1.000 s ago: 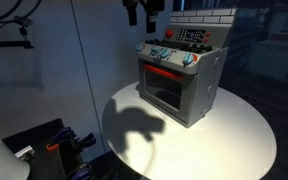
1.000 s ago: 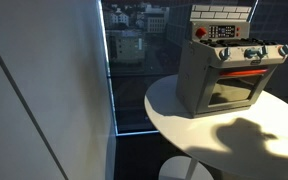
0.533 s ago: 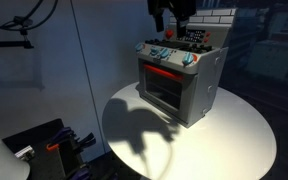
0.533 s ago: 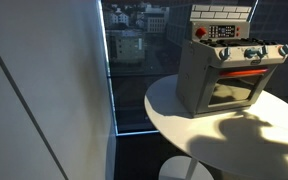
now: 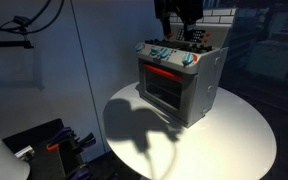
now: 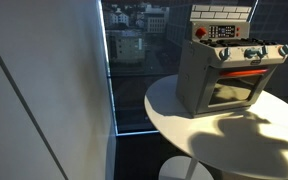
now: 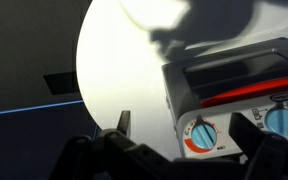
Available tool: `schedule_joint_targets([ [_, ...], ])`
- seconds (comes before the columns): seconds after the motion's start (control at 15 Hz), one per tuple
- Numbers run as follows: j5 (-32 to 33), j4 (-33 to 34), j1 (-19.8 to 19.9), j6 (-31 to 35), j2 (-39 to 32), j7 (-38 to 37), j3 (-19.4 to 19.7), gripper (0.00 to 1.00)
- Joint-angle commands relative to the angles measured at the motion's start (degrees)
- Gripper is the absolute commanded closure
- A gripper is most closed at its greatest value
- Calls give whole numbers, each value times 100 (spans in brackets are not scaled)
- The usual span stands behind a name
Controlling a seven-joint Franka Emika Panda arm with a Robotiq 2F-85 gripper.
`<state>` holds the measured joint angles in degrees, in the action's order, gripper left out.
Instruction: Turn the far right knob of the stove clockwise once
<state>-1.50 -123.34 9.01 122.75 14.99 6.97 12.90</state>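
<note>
The stove [image 5: 179,85] is a small grey toy oven with a dark door window and a red door handle, standing on a round white table [image 5: 234,140]; it also shows in the other exterior view [image 6: 224,75]. The far right knob [image 7: 202,135] is a small pale blue knob with a red arc around it, at the corner of the knob row; it also shows in an exterior view [image 5: 191,62]. My gripper [image 7: 189,140] is open and hangs above the stove top, with the knob between its fingers in the wrist view and not touched. In an exterior view the gripper [image 5: 178,28] is over the stove's back panel.
A second like knob [image 7: 280,118] sits further along the row. The tiled back panel [image 6: 222,14] rises behind the burners. A window [image 6: 134,60] and a white wall stand beside the table. Dark equipment [image 5: 49,145] lies low beside the table.
My gripper has moved sideways and down from beside the stove to above its top. Its shadow on the table has shifted. The stove has not moved.
</note>
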Motion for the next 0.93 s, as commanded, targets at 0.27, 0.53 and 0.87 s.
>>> schedule_joint_targets([
  [0.27,-170,75,-17,127,-128,36,-25,0],
  [0.53,-258,118,-78,484,-296,102,-69,0],
  [0.87,-220,98,-151,1235,-609,150,-148,0],
])
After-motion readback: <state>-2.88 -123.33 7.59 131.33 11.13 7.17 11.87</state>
